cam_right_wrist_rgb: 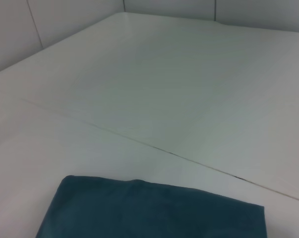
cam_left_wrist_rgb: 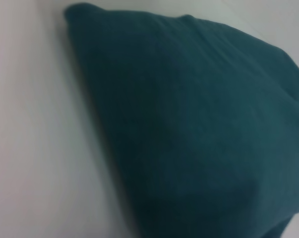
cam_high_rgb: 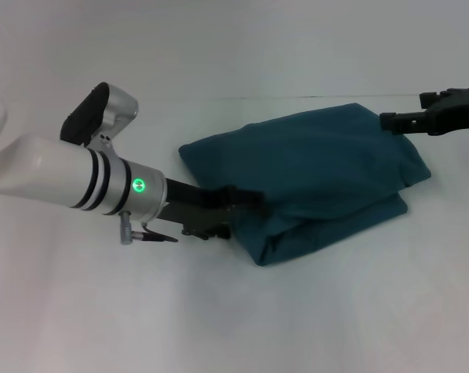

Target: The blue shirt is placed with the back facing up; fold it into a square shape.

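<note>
Your left gripper reaches low across the counter, its fingers buried in the near-left edge of the folded blue shirt; they are spread wide open. Your right gripper hovers at the far-right corner, wide open.

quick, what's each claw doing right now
left claw: at the blue shirt's near-left edge, open
right claw: at its far-right corner, open

the left gripper fingertips are buried at the near-left edge of the blue shirt; they are fully open. the right gripper is cut off by the head view's right edge. the left wrist view renders the shirt blurred, its far side cropped. any lettering on the shirt is hidden.
</note>
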Robot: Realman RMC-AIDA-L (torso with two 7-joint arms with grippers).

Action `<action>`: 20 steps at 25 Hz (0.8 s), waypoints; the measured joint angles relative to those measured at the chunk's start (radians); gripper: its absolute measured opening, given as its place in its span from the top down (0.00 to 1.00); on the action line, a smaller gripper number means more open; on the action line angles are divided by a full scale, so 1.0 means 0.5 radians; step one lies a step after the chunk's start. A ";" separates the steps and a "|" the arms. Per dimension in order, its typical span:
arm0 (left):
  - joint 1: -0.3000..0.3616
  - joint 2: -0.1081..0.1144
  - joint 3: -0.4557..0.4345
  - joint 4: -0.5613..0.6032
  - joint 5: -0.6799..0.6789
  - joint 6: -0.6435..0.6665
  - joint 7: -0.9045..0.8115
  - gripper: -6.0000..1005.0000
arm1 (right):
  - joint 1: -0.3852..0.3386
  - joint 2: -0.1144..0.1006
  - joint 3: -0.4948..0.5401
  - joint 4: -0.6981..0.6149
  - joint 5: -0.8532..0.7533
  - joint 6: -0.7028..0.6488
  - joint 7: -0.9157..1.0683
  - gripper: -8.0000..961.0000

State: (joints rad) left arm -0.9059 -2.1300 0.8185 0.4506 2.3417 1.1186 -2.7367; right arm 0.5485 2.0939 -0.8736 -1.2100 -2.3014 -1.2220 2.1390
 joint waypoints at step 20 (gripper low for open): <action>-0.092 -0.082 0.025 -0.143 -0.053 -0.079 0.006 0.42 | -0.022 0.002 -0.011 0.040 0.052 0.015 -0.102 0.04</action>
State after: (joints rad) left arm -0.9519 -2.1710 0.8309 0.3789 2.3153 1.0789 -2.7337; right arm 0.5372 2.0948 -0.8790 -1.1899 -2.2754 -1.2145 2.0878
